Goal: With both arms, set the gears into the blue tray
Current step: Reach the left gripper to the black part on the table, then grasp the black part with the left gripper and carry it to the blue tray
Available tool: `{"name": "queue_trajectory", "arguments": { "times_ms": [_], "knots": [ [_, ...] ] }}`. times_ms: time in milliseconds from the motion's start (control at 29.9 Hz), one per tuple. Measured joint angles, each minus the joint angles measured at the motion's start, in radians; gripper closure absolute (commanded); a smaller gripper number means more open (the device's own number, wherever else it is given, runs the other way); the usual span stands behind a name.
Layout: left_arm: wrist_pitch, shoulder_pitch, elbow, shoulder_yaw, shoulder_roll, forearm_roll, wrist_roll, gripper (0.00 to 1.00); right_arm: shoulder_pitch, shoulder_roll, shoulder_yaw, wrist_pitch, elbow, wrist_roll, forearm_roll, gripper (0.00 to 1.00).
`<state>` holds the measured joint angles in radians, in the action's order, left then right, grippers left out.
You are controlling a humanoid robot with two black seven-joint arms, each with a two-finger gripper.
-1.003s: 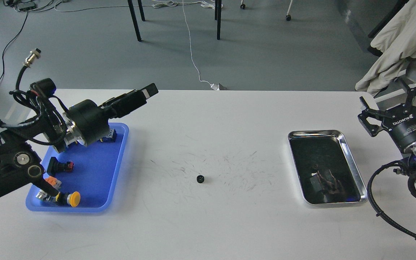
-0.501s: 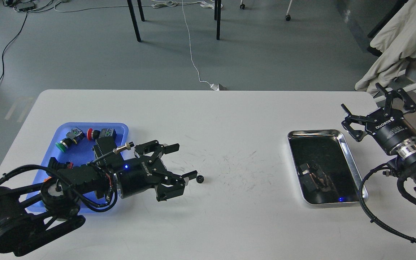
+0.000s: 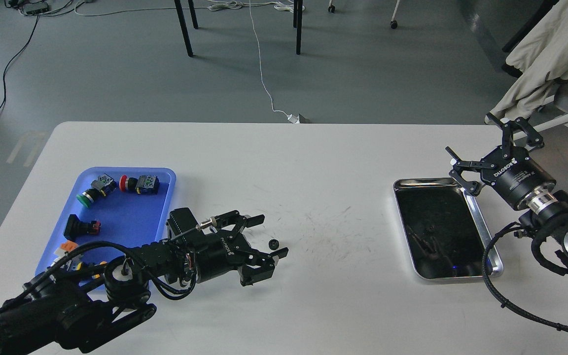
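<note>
We are at the pick-up: our left gripper (image 3: 270, 236) has its fingers spread wide around a gear (image 3: 273, 243) on the white surface (image 3: 313, 305), gripping nothing. Next they must close squarely, then carry it to the blue tray (image 3: 163, 197). Our right gripper (image 3: 481, 154) hovers open, empty, over the silver tray (image 3: 476, 207).

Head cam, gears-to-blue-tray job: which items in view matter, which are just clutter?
Job items:
- gear on the table, between the open fingers of the left gripper
- blue tray
- right gripper, open, by the silver tray

Clutter:
- button switches in the blue tray
- floor cables
</note>
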<state>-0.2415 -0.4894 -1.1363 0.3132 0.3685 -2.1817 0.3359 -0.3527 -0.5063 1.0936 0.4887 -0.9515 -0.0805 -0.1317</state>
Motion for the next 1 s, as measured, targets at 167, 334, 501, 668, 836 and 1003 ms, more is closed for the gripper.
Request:
{"name": "queue_trajectory", "arguments": {
  "times_ms": [167, 334, 501, 668, 836, 1003],
  "knots": [
    [-0.008, 0.01, 0.051, 0.0, -0.035, 0.0, 0.0, 0.21, 0.0, 0.0, 0.0, 0.0, 0.002, 0.001, 0.001, 0.03],
    [-0.014, 0.015, 0.096, 0.0, -0.064, 0.0, 0.0, 0.24, 0.0, 0.0, 0.014, 0.0, 0.003, 0.002, 0.001, 0.03],
    [-0.036, 0.022, 0.145, -0.007, -0.085, 0.0, 0.0, 0.32, -0.002, -0.001, 0.033, 0.0, 0.0, 0.003, 0.0, 0.03],
    [-0.044, 0.028, 0.177, -0.01, -0.1, 0.0, -0.001, 0.54, -0.002, -0.002, 0.039, 0.0, 0.0, 0.003, 0.0, 0.03],
    [-0.046, 0.038, 0.183, -0.011, -0.098, 0.0, -0.005, 0.78, -0.002, -0.004, 0.045, 0.0, 0.0, 0.003, 0.0, 0.03],
    [-0.046, 0.042, 0.183, -0.011, -0.093, 0.0, -0.007, 0.91, -0.002, -0.004, 0.047, 0.0, -0.001, 0.004, 0.0, 0.03]
  ]
}}
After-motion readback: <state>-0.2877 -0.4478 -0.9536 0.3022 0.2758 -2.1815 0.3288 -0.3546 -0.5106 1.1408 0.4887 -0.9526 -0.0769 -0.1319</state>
